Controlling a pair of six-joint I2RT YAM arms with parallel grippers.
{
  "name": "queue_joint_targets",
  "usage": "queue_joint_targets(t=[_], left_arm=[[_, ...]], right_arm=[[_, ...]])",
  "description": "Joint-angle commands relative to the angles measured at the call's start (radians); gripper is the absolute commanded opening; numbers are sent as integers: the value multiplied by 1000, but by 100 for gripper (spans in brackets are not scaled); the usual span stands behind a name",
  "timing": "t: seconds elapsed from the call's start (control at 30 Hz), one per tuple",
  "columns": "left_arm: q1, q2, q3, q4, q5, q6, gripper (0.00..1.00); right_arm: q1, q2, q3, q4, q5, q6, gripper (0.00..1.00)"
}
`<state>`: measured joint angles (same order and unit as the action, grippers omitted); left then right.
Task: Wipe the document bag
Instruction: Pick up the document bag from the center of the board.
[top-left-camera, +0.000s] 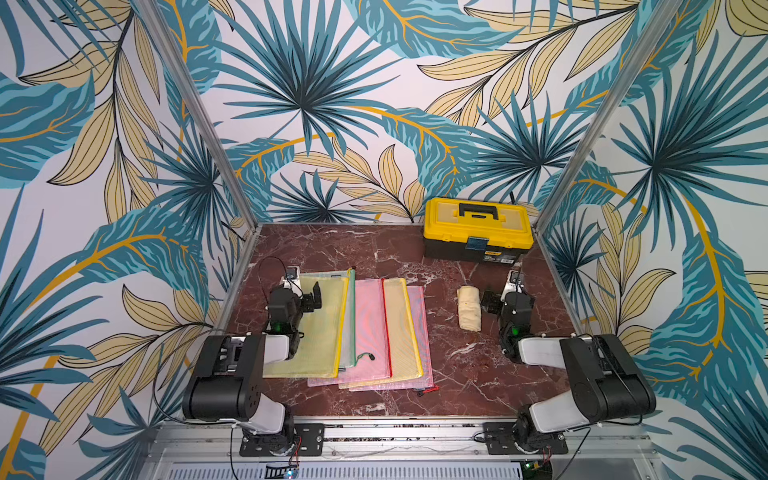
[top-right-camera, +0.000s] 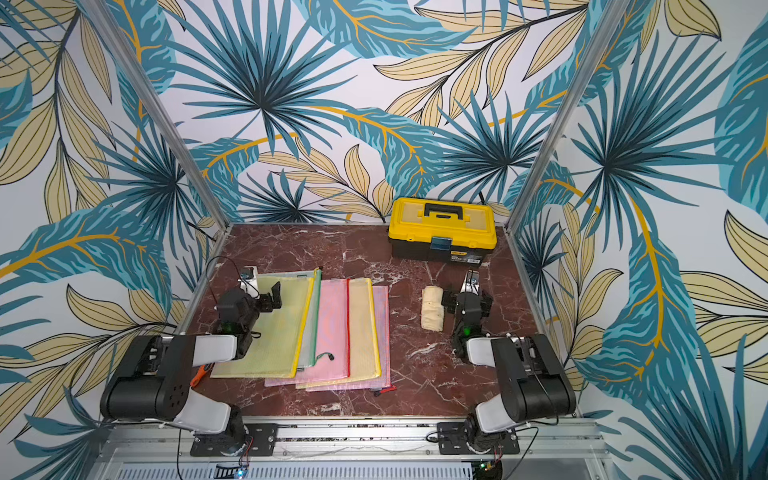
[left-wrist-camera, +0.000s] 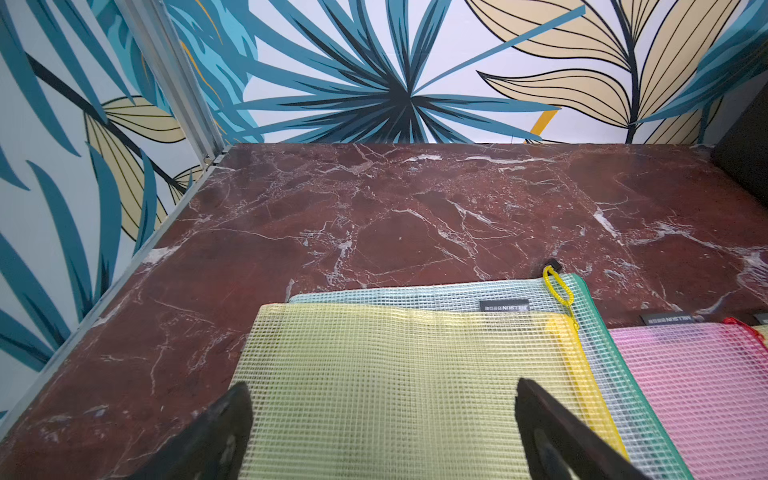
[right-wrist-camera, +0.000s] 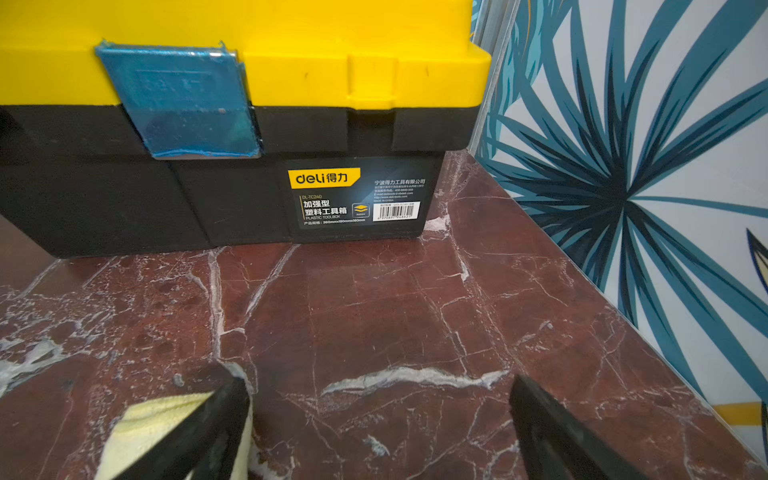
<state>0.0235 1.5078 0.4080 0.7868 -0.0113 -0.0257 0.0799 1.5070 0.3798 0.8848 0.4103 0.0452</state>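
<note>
**Nearest me**
- Left gripper (left-wrist-camera: 382, 390): fingers spread wide with nothing between them, poised over the yellow mesh bag (left-wrist-camera: 395, 374). The tips do not touch it.
- Right gripper (right-wrist-camera: 380, 386): also wide and empty, over bare table (right-wrist-camera: 374, 311). One finger sits just beside the rolled cream cloth (top-left-camera: 468, 308), which lies outside the jaws.

**Middle ground**
- Document bags (top-right-camera: 328, 332): a fanned, overlapping stack left of centre.
- The yellow mesh bag lies on top at the left. Then come a green-edged bag (top-left-camera: 352, 316), a pink bag (top-left-camera: 368, 328) and a second yellow bag (top-left-camera: 401, 328), with a pale pink bag (top-left-camera: 419, 303) lowest.

**Far**
- Yellow toolbox (top-left-camera: 478, 228): lid shut, against the back wall.

**Hazards, as I judge them**
- Wiping is not begun, and the cloth must be picked up first. If I close the right fingers where they stand, I catch air.
- The roll may unfurl when lifted and trail across the table.
- The bags look slick and loosely stacked. A stroke made without my left gripper pinning the top bag would likely shove the fan apart.
- The zip-pull cord (top-left-camera: 365, 356) could snag the cloth.
</note>
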Motion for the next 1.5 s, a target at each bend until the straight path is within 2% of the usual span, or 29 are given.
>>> queue_joint_targets(t=[0.0, 0.83, 0.97, 1.1, 1.2, 1.33, 1.47], left_arm=[[9, 2, 11, -3, 12, -2, 100], [9, 2, 11, -3, 13, -1, 100], [28, 0, 12, -3, 50, -13, 99], [37, -57, 26, -23, 8, -35, 100], [40, -228, 16, -116, -33, -63, 100], [68, -498, 13, -133, -38, -141, 100], [80, -644, 166, -249, 125, -168, 99]], right_arm=[[-2, -13, 8, -9, -2, 12, 100], [-2, -11, 10, -10, -2, 13, 100], [-3, -9, 15, -17, -3, 14, 100], [-3, -33, 19, -17, -3, -7, 100], [-3, -166, 167, -389, -30, 0, 99], [-5, -342, 355, -727, 9, 87, 99], [-7, -447, 506, -953, 43, 215, 99]])
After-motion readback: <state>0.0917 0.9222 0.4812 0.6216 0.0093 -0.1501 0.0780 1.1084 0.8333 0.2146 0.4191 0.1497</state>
